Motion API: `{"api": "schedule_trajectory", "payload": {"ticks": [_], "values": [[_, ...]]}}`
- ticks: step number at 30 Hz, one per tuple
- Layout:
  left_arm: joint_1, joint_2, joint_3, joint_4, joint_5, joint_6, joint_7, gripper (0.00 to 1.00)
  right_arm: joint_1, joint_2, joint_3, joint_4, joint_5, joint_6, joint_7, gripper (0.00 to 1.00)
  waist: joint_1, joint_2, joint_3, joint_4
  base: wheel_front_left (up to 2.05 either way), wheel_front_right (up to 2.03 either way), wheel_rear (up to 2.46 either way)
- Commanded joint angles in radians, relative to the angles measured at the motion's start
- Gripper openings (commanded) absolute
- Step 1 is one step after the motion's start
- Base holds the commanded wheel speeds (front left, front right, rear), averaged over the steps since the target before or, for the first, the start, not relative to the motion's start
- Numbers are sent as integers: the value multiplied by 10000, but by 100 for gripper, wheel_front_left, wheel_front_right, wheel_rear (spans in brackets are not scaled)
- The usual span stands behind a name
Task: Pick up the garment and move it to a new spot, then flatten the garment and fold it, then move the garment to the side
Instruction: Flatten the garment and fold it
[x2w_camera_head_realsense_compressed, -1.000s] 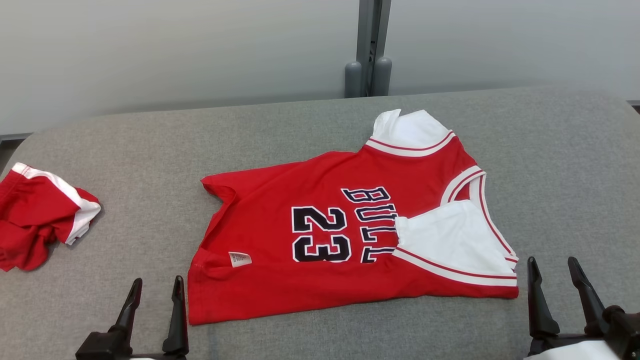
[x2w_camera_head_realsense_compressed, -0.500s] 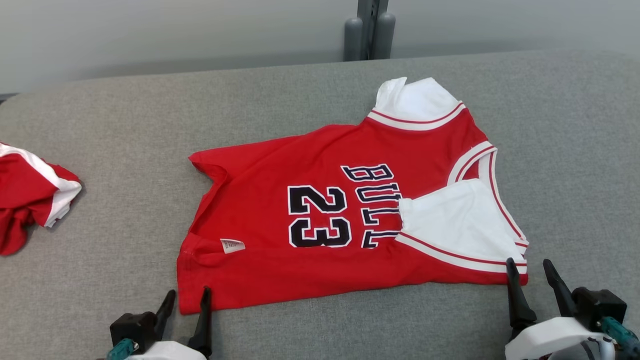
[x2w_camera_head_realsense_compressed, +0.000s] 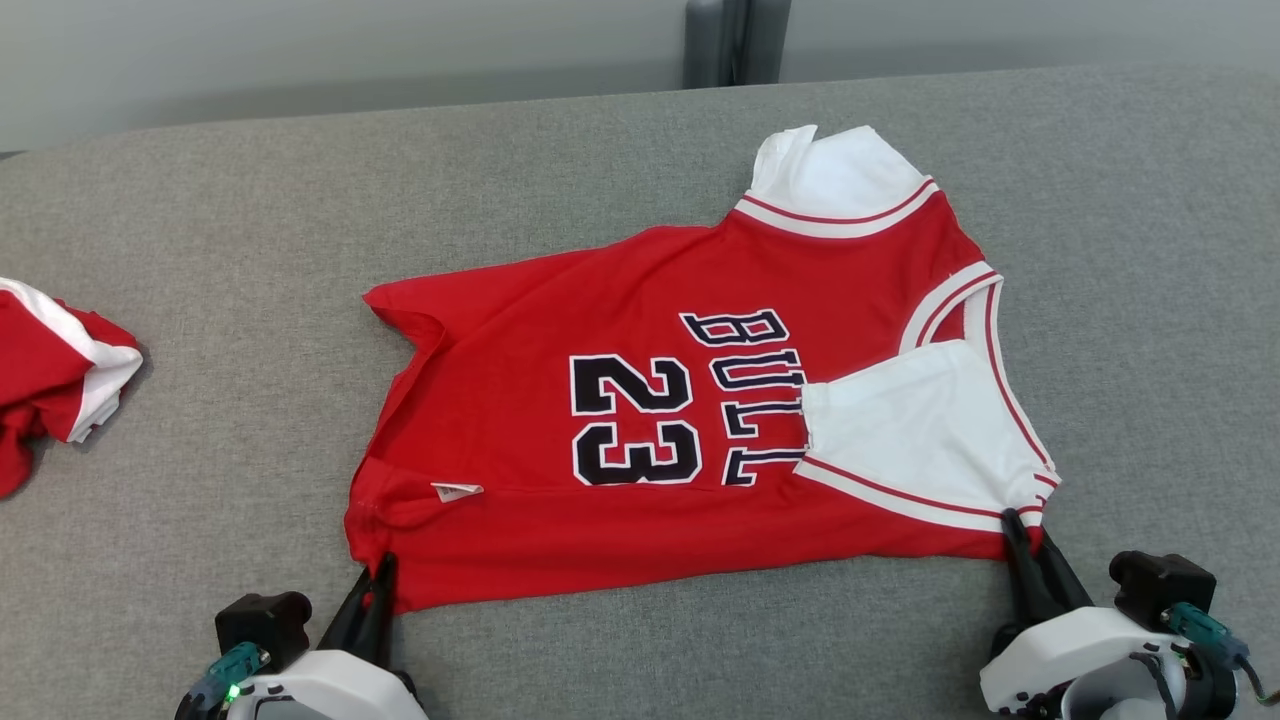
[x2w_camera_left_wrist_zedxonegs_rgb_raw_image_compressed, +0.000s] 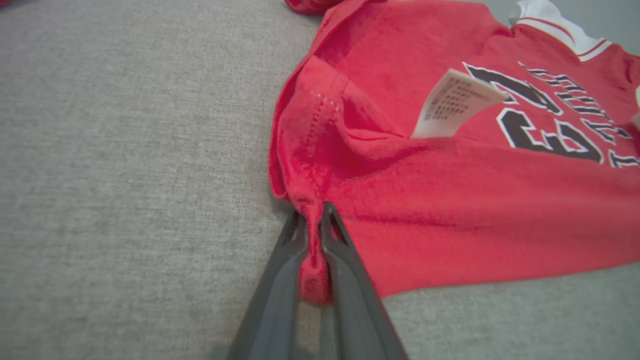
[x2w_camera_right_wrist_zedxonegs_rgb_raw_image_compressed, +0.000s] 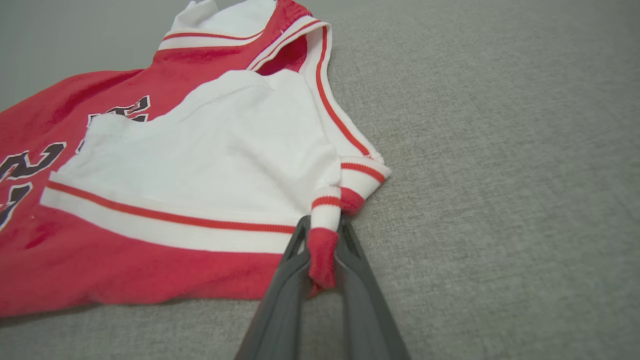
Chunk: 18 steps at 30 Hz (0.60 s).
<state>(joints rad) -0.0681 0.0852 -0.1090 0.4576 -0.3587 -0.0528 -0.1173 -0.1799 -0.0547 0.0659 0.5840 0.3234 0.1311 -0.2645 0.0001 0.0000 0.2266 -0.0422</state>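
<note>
**Head view.** A red jersey (x2w_camera_head_realsense_compressed: 640, 400) marked 23 lies spread on a grey padded surface (x2w_camera_head_realsense_compressed: 200, 250), near its middle. Its collar points to the robot's right and its hem to the left. The white near sleeve (x2w_camera_head_realsense_compressed: 910, 430) is folded onto the front and covers part of the black lettering. A crease runs along the near part of the body, and a white label (x2w_camera_head_realsense_compressed: 457, 490) sticks out of it near the hem. The left gripper (x2w_camera_head_realsense_compressed: 375, 585) meets the near hem corner, and the right gripper (x2w_camera_head_realsense_compressed: 1018, 528) meets the near shoulder corner. A second garment (x2w_camera_head_realsense_compressed: 50, 380), red and white, lies crumpled at the left edge, well apart from the jersey. A grey post (x2w_camera_head_realsense_compressed: 735, 40) stands behind the surface.

**Left wrist view.** The left gripper's two fingers are pressed together on a tuck of red cloth at the hem corner. The corner is drawn into a small ridge between them.

**Right wrist view.** The right gripper's fingers pinch the red-and-white striped trim at the shoulder corner, just beside the folded sleeve. The rest of the jersey lies flat on the surface.
</note>
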Motion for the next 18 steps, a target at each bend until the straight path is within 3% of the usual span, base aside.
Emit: {"api": "schedule_trajectory", "payload": {"ticks": [1, 8, 18], "values": [[56, 4, -74, 161, 2, -30, 65, 0, -48, -112, 35, 74, 203, -6, 2, 0, -1, 0, -1, 12, 0, 0, 0], [357, 276, -60, -515, -85, -39, 187, 0, 645, -246, 47, -783, 649, -4, 0, 0, -1, 0, -141, 115, 0, 0, 0], [1504, 556, -118, -2037, -270, 163, 1223, 0, 2535, -215, -277, -2311, 792, -4, 71, 0, -1, 0, -621, 174, 0, 0, 0]]}}
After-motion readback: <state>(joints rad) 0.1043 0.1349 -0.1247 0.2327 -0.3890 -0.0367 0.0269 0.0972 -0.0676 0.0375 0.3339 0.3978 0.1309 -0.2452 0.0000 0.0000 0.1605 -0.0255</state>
